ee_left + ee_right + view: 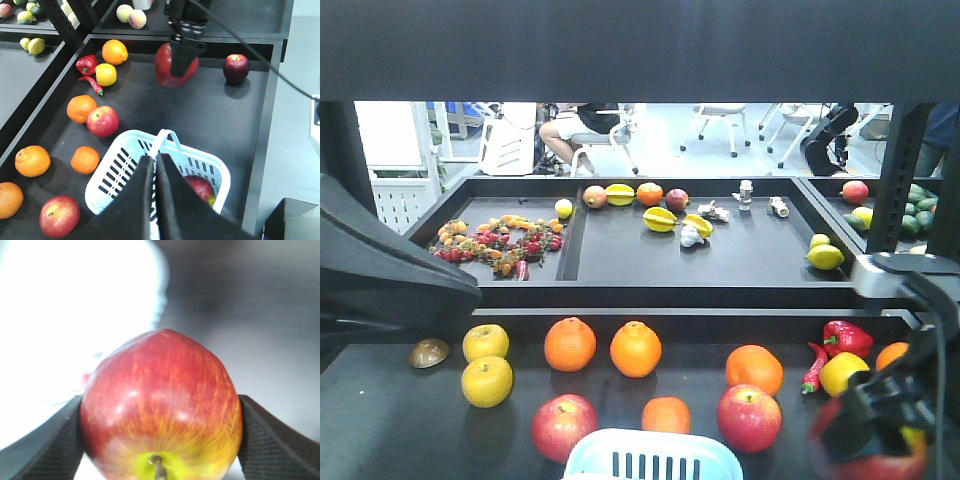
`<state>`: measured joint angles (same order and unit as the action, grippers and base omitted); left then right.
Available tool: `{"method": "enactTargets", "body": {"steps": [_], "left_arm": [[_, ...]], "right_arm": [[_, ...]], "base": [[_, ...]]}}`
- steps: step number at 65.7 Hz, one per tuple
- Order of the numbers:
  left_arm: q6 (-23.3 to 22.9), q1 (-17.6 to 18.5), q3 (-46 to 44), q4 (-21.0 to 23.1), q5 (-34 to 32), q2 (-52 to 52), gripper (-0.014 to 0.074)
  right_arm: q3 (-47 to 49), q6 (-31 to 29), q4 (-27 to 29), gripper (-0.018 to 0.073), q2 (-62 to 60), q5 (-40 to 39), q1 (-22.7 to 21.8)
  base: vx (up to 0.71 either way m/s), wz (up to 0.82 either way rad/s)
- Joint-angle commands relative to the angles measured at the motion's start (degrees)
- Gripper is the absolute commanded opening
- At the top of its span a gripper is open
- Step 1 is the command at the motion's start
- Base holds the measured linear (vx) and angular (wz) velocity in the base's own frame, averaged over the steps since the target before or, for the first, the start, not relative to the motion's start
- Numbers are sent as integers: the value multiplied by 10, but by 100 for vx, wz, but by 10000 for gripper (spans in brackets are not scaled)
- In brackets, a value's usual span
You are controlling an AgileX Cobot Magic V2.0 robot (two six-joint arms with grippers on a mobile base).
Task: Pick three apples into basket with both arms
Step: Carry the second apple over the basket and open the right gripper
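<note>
Nearest the lens in the left wrist view: the left gripper point(155, 159), with its two black fingers pressed together and nothing between them, directly above the basket point(107, 180).

The basket stands at the near edge of the black table point(380, 420), hoop handle raised. One stowed apple point(201, 188), red, lies inside it.

We note the right gripper point(178, 64) off to the basket's right and apart from it, clamped on a striped apple point(160, 405). The apple is red over yellow, stem end towards the wrist camera, with a finger against each flank.

Just beyond the basket rim in the front view we record a left table apple point(563, 425) and a right table apple point(748, 417), both red, with a small orange point(666, 413) between them.

A dark apple point(236, 67) sits alone near the table's right edge.

Further back is a row of oranges point(636, 348), with two yellow apples point(487, 381) to its left and a red pepper point(847, 336) to its right.

Farthest, the rear tray point(620, 270) holds starfruit point(659, 219) and lemons point(825, 256).
</note>
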<state>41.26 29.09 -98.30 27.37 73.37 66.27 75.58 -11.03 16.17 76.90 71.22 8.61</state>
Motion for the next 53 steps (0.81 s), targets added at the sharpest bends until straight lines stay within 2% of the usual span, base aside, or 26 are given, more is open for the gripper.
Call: {"method": "enactTargets", "body": {"steps": [1, 15, 24, 33, 53], "left_arm": [[-6, 5, -16, 18, -19, -10, -8], [-6, 5, -16, 18, -19, -10, -8], [-6, 5, -16, 18, -19, -10, -8], [-6, 5, -16, 18, -19, -10, -8], [-6, 5, -16, 18, -19, -10, -8]], "right_arm": [[13, 15, 22, 292, -28, 14, 51], [13, 58, 24, 292, -12, -8, 177], [13, 60, 23, 292, 20, -51, 248], [13, 60, 23, 292, 67, -87, 280], [13, 58, 21, 315, 166, -126, 285]], "base": [[0, 0], [0, 0], [0, 0], [0, 0], [0, 0]]}}
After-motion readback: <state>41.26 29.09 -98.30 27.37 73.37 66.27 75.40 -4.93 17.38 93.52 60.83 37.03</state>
